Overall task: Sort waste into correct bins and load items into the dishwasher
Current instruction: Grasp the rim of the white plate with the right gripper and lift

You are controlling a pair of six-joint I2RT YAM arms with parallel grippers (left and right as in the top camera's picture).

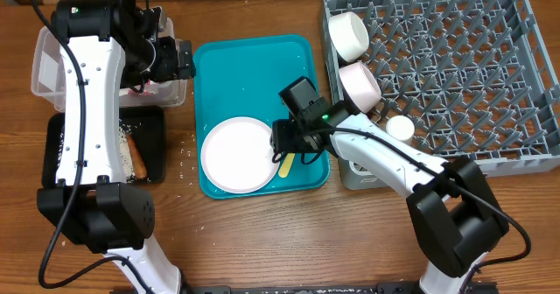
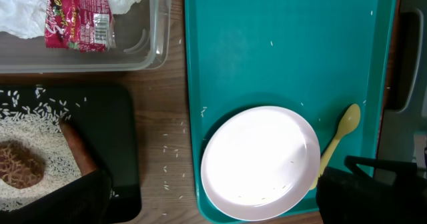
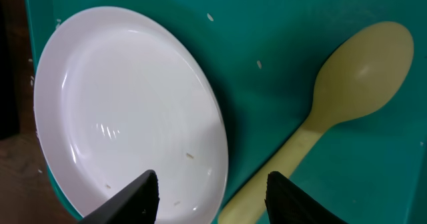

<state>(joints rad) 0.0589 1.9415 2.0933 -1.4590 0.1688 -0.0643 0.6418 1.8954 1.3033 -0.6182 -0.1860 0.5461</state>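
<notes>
Hovering right pincer [image 3: 213, 196]: fingers [image 3: 137, 197] apart and clamped on nothing, low over the teal tray [image 3: 287, 24].
Plate: the round white plate [image 3: 127, 104] lies flat on the tray. One finger is over its inside, and its rim runs between the two fingers.
Spoon: the pale yellow spoon [image 3: 360, 71] lies flat just beside the plate. Its bowl is ahead of the pincer and its handle end lies between the fingers.
Left pincer [image 1: 179, 59]: held above the edge where the clear tub [image 2: 157, 44] meets the teal tray; its fingers are wide apart.
Tub contents: crumpled white napkin [image 2: 20, 11] and red wrapper [image 2: 77, 14], beside the left pincer.
Black tray [image 2: 123, 151]: back toward the arm's base from the left pincer. It holds white rice grains [image 2: 33, 127], a brown lump [image 2: 20, 164] and a sausage stick [image 2: 77, 151].
Dish rack [image 1: 455, 75]: on the right pincer's side away from the plate. Two white bowls [image 1: 348, 31] and a small white cup [image 1: 400, 128] sit along its nearer edge.
Surface [image 1: 262, 241]: stray grains lie between the black and teal trays.
</notes>
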